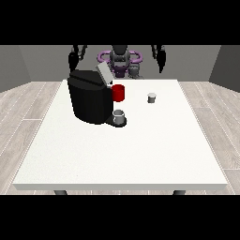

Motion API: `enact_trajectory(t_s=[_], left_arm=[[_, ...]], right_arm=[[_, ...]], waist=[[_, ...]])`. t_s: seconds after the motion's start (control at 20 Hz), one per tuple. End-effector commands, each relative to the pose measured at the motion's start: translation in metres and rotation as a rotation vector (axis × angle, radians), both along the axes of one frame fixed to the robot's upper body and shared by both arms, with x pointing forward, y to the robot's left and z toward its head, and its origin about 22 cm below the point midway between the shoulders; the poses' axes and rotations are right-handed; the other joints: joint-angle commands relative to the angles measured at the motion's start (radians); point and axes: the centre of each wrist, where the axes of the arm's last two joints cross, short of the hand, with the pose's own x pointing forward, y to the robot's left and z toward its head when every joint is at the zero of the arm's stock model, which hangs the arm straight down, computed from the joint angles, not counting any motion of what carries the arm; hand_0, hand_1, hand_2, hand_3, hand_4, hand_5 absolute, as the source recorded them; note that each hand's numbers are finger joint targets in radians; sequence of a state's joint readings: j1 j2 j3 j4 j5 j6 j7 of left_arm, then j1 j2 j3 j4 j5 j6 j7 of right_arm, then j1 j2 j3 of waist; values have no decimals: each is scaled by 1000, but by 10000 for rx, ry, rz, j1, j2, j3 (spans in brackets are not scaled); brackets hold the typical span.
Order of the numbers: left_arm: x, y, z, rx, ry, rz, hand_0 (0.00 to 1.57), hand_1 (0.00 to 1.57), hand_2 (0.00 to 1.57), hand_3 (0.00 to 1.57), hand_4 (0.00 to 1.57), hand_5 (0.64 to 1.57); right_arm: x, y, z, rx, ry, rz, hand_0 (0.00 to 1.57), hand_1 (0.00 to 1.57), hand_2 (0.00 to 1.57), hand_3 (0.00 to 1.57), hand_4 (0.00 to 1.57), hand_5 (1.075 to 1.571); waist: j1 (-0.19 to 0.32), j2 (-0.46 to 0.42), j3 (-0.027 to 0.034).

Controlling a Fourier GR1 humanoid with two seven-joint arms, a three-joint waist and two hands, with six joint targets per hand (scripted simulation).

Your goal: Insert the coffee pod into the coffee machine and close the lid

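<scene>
A black coffee machine (pixel 89 101) stands on the white table (pixel 122 154), left of the middle, with its grey lid (pixel 104 73) tilted up and open. The small grey coffee pod (pixel 151 97) stands upright on the table to the machine's right, apart from it. Both hands are raised near the table's far edge, well away from the pod and the machine. The hand at the view's left (pixel 72 59) hangs behind the machine. The hand at the view's right (pixel 161 59) hangs beyond the pod. Neither hand holds anything.
The machine's red pod holder sticks out from its right side. A grey cup (pixel 119 116) stands on the machine's front tray. The robot's torso (pixel 120 60) is at the far edge.
</scene>
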State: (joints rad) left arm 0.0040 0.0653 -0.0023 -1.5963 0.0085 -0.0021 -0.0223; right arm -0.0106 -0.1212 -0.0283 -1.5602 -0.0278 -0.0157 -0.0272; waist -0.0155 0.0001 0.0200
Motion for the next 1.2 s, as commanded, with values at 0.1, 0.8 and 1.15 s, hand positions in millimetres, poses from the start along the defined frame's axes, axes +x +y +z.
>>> enact_trajectory(t_s=[0.1, 0.8, 1.15], left_arm=[[-7, -4, -5, 1656, -187, -1178, 0, 0, 0, 0, 0, 1571], [45, 62, 37, 5785, 330, -2171, 0, 0, 0, 0, 0, 1571], [69, 93, 37, 7311, 1408, -1705, 0, 0, 0, 0, 0, 1571]], right_arm=[[6, 2, -6, 416, 301, -13, 0, 0, 0, 0, 0, 1571], [21, 27, 2, -1424, -381, -780, 0, 0, 0, 0, 0, 1571], [25, 45, 14, -737, -866, 184, 0, 0, 0, 0, 0, 1571]], waist=[[232, -84, -199], [-611, 729, -200], [-1565, 1609, -202]])
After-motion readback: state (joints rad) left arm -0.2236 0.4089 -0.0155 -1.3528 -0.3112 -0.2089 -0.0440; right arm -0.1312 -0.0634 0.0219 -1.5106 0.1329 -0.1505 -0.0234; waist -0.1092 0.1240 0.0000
